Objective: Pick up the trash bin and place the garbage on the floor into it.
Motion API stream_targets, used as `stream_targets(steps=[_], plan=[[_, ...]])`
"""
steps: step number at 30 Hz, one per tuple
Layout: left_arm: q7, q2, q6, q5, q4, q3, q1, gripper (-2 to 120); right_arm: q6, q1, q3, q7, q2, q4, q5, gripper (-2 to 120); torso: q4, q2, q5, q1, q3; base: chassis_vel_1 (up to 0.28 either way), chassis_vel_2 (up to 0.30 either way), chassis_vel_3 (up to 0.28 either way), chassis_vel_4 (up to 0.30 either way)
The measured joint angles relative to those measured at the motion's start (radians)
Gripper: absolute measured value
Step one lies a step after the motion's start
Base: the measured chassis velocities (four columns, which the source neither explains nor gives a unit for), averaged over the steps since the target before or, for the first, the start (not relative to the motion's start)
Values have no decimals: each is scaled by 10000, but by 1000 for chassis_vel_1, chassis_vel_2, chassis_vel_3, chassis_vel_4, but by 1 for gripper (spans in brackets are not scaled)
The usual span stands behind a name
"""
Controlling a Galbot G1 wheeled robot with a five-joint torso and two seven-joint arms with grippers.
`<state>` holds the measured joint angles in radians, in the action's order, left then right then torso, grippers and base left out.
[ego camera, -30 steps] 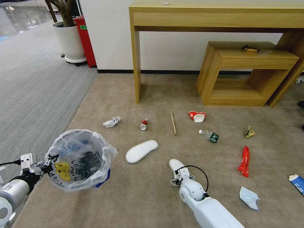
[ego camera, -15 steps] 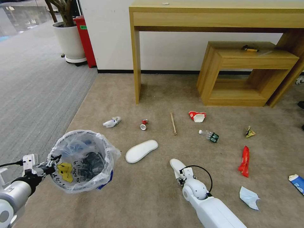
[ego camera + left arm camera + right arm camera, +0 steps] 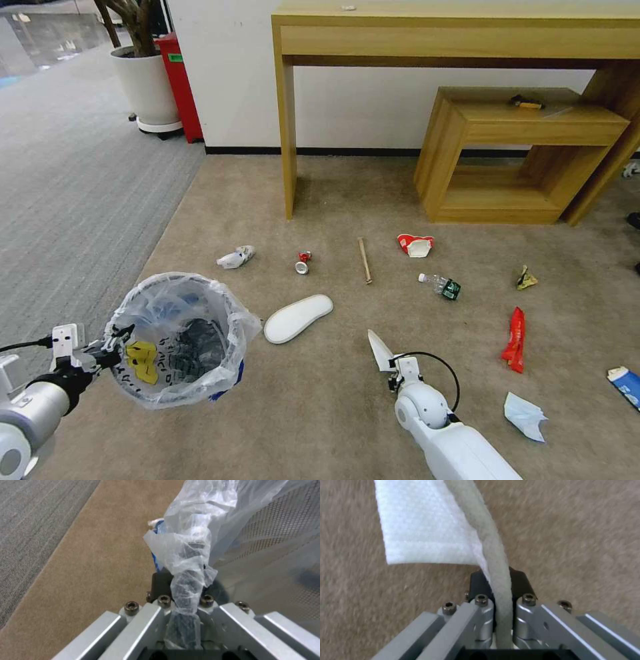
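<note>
**Bin held at left, slipper sole pinched at right**

At the lower left of the head view, the left gripper (image 3: 115,341) is clamped on the rim of the bin (image 3: 183,337), holding it off the carpet (image 3: 320,413) with its mouth tilted toward the camera. The white bag (image 3: 233,320) lines the bin and spills over the rim; dark contents and a yellow scrap show through it. In the left wrist view the gripper (image 3: 183,600) has its fingers together on a twisted fold of bag (image 3: 188,562) over the mesh wall of the bin (image 3: 276,530).

Just right of the bin, a white sole (image 3: 298,318) lies flat on the carpet. Above it, in mid frame, lie a crumpled wrapper (image 3: 235,257), a crushed can (image 3: 303,261) and a stick (image 3: 364,259).

At lower centre, the right gripper (image 3: 395,371) is closed on the edge of a second sole (image 3: 380,349), which stands tipped up on edge, its toe pointing up-frame. The right wrist view shows the gripper (image 3: 501,597) with its fingers pressed on the sole's (image 3: 430,522) thick rim, the flat white face hanging to one side above the carpet.

Further right lie a paper cup (image 3: 415,245), a bottle (image 3: 441,285), a small yellowish wrapper (image 3: 526,279), a red wrapper (image 3: 515,339), a pale mask (image 3: 525,416) and, at the right edge, a blue-white pack (image 3: 627,384).
</note>
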<state>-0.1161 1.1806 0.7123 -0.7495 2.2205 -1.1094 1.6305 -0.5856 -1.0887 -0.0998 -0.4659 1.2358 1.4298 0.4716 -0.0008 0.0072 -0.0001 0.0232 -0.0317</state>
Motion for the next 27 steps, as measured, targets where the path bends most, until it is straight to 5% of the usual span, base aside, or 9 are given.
stream_targets(steps=[8,15,22,27], plan=[[83,-70,60,15,104,117,4,0,485,-59,-575,358,-475,1589,-258,2,0,1,0,0,0,0,0,0,0],[109,-82,182,427,-102,392,-33,0,1487,824,-645,1491,-2073,4181,274,2,1,2,0,0,0,0,0,0,0],[334,-74,225,520,-320,684,-339,0,2098,2509,347,2477,-2608,5137,1224,2,0,2,-2,0,0,0,0,0,0],[621,-226,230,516,-496,1042,-519,0,2890,4560,2045,3068,-1918,5174,2047,2,1,1,-10,0,-1,0,0,0,0]])
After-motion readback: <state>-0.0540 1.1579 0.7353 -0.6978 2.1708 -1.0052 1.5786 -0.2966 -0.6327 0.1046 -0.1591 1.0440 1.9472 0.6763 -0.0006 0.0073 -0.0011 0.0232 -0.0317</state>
